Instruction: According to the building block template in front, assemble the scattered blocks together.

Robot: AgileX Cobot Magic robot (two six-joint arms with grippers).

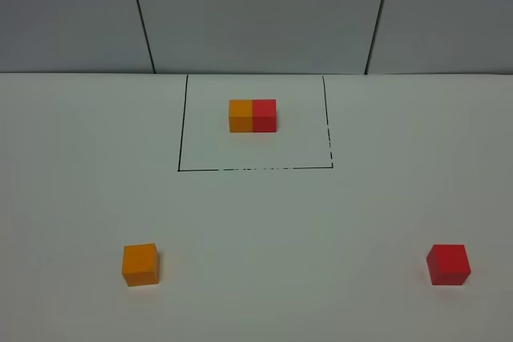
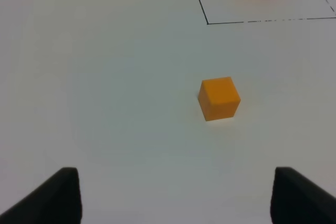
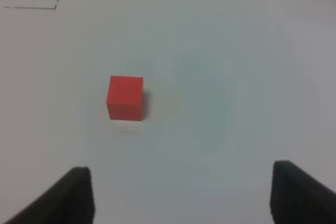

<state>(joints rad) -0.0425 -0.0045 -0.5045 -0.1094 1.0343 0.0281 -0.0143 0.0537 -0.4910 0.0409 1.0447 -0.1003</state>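
Both my grippers stood wide open and empty, each short of its own loose cube.

My left gripper (image 2: 178,198) had its two dark fingers (image 2: 63,198) spread far apart with nothing between them. The orange cube (image 2: 219,98) sat ahead of them on the white table (image 2: 105,77), untouched and turned a little askew. My right gripper (image 3: 184,195) was spread just as wide and held nothing, with the red cube (image 3: 125,98) ahead of it, nearer one finger than the other. From the high camera the two cubes lay well apart, orange at the near left and red at the near right. Farther back, midway between them, the template (image 1: 252,115) showed its joined pair, orange on the left touching red on the right, inside the black drawn rectangle and toward its far side.
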